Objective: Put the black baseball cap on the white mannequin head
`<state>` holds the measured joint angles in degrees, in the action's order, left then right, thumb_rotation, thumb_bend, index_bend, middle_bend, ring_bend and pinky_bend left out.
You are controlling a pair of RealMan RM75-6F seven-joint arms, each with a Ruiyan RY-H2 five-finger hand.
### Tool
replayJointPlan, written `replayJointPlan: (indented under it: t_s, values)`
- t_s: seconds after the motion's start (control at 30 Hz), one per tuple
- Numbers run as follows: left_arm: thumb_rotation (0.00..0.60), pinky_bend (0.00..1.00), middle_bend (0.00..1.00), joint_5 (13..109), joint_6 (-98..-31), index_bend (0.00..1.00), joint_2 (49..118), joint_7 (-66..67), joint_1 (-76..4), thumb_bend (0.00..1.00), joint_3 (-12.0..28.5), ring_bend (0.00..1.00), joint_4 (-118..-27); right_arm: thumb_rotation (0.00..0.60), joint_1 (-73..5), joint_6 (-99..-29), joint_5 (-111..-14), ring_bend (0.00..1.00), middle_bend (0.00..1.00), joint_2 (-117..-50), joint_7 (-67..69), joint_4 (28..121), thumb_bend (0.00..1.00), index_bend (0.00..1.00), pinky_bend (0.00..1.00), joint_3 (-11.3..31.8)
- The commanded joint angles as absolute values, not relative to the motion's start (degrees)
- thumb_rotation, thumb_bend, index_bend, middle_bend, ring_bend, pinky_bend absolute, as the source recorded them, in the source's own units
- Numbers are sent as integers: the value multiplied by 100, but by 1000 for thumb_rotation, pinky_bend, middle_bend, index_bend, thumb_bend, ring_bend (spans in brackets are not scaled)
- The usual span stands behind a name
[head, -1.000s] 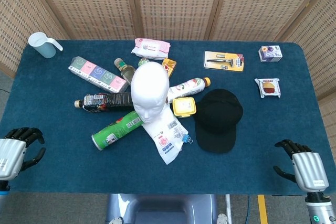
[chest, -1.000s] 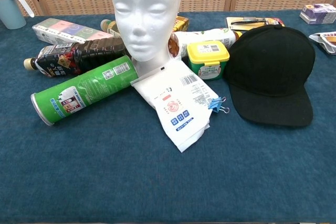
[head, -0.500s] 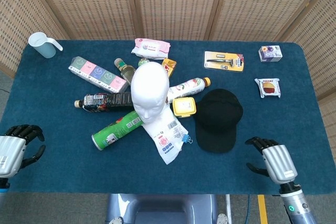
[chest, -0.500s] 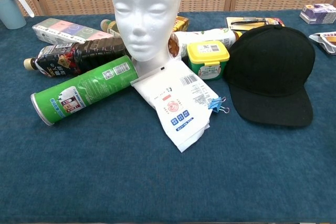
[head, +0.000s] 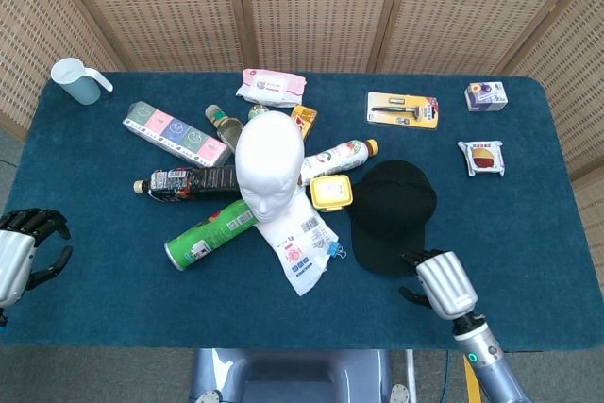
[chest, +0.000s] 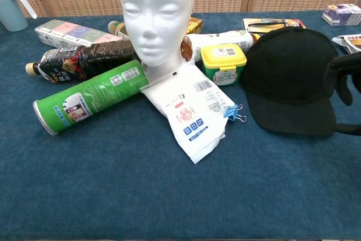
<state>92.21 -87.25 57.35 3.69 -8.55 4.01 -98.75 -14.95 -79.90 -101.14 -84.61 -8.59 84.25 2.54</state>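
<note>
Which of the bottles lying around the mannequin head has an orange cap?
The white bottle right of the mannequin head, pointing toward the razor pack; the dark bottle is white-capped.

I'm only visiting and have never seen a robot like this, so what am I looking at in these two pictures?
It is a two-armed robot at a table, steered remotely by a person. One picture looks down from its head, the other forward from its chest. Its right hand is near the brim of the black baseball cap; its left hand is at the table's other edge. Both hold nothing. The cap lies on the blue table and is meant for the white mannequin head. Around the head lie a green can, a dark drink bottle, a white packet and a yellow-lidded tub.
</note>
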Motion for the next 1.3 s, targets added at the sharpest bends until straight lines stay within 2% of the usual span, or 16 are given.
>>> replayJointPlan:
  t_s: [0.03, 0.53, 1.07, 1.3]
  values:
    - [600, 329, 402, 9208, -8717, 504, 5724, 366, -862, 322, 404, 321, -9883, 600, -1592, -7883, -10112, 720, 653, -8591, -911, 8301, 80, 528, 770, 248]
    - [600, 329, 402, 9103, -8635, 504, 5730, 254, -871, 322, 368, 321, -9770, 600, -1926, -7287, -9451, 732, 663, -9314, -1336, 7435, 76, 533, 776, 423]
    - [600, 329, 402, 9081, -8665, 504, 5723, 231, -846, 322, 348, 321, -9739, 600, -2048, -7301, -9287, 736, 664, -9547, -1271, 6958, 77, 539, 784, 418]
    - [600, 329, 402, 9087, -8688, 504, 5714, 233, -832, 322, 339, 321, -9752, 600, -2072, -7318, -9173, 736, 663, -9697, -1249, 6698, 137, 539, 784, 446]
